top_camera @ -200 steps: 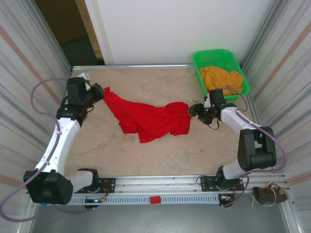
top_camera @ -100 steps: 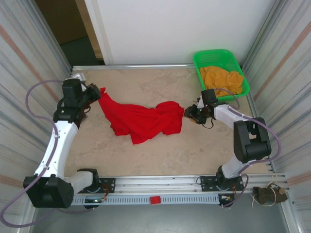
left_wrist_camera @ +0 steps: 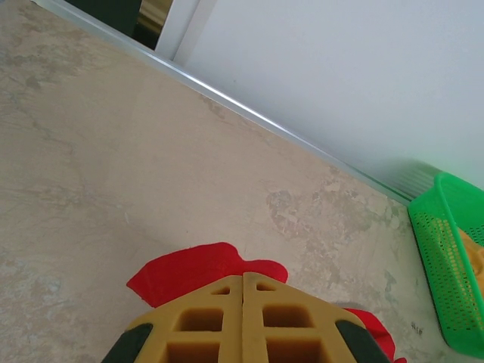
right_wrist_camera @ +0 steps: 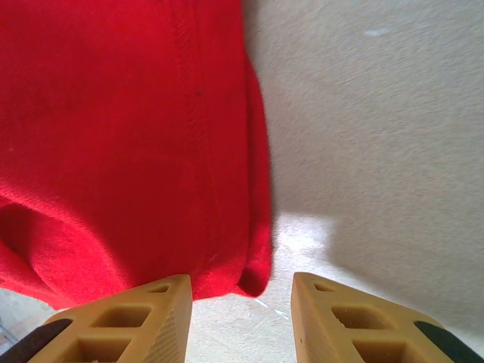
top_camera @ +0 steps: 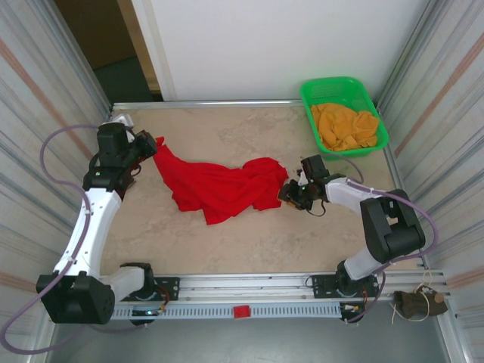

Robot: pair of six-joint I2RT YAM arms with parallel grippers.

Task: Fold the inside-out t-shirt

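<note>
At the near edge of the table [top_camera: 249,242], the bases of both arms are seen bolted to a rail [top_camera: 249,288]. Farther in, the inside-out t-shirt [top_camera: 223,185] is laid in a crumpled band across the middle of the table. Its left end is pinched by the left gripper [top_camera: 147,147], whose fingers are pressed together on the red fabric. At its right end, the right gripper [right_wrist_camera: 240,281] is held low with fingers parted, the hem lying just ahead of the gap, unclamped. In the far right corner, an orange-yellow cloth [top_camera: 345,125] is heaped in a green basket [top_camera: 333,82].
</note>
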